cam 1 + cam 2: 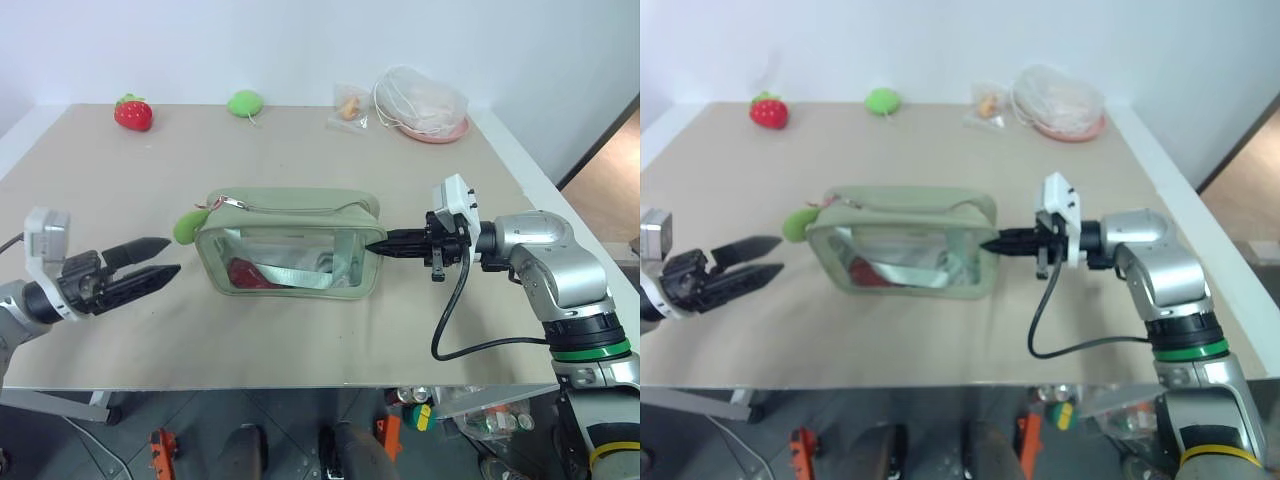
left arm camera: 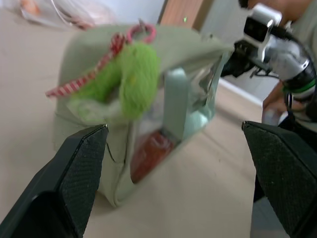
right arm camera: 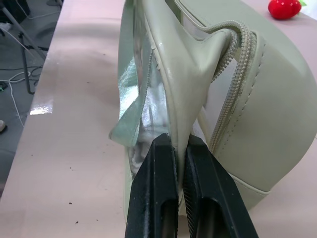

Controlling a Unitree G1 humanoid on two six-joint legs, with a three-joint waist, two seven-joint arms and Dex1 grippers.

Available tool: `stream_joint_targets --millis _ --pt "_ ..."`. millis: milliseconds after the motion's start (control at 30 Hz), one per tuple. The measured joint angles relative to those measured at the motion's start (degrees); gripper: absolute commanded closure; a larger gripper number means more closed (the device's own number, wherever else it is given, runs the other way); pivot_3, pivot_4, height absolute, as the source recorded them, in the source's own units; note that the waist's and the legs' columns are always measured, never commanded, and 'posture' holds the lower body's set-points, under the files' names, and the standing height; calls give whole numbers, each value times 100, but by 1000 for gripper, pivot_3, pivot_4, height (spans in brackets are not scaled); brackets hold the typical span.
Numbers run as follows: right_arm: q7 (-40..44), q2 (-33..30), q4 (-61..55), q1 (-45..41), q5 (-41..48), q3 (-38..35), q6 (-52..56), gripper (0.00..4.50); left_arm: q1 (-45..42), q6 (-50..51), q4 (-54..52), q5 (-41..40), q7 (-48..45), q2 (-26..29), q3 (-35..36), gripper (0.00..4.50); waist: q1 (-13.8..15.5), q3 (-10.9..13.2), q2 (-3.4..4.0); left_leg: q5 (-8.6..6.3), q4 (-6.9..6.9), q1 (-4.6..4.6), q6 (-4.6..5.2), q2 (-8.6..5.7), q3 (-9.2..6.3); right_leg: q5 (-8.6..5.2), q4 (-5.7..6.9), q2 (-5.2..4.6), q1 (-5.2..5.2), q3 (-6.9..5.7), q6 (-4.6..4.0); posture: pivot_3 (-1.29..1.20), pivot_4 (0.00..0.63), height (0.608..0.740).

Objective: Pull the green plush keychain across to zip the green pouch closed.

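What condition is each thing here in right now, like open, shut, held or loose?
green pouch: zipper open, its end pinched by the right gripper.
green plush keychain: hanging at the pouch's left end, untouched.
left gripper: open, short of the keychain.
right gripper: shut on the pouch's end.
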Motion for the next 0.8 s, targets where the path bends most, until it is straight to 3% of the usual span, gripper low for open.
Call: stream_joint_targets --millis 200,533,633,667,800 --pt "-8 52 -82 91 -39 -2 27 4429 -425 -158 352 325 148 -47 -185 0 -4 0 0 1 2 9 -1 19 5 11 1 31 2 0 -18 0 150 740" --pt "-111 72 -266 237 -42 -2 110 4429 -784 103 559 208 21 -34 -289 0 -34 0 0 -4 -1 5 -7 62 11 10 1 74 -13 13 -25 0 150 740" --pt "-124 70 -302 272 -51 -2 117 4500 -805 278 565 195 -73 -14 -401 661 -35 0 0 -3 -1 5 -7 65 14 13 3 77 -17 16 -30 0 150 740" --pt "-125 68 -306 289 -62 -2 128 4500 -836 300 584 195 -80 -14 -426 1236 -34 0 0 -3 0 5 -7 66 16 15 3 78 -19 18 -33 0 150 740" --pt "-130 57 -342 302 -80 -2 158 4500 -1001 379 669 171 -123 -17 -428 2546 -34 0 0 -3 0 4 -7 66 19 16 3 82 -22 20 -35 0 150 740"
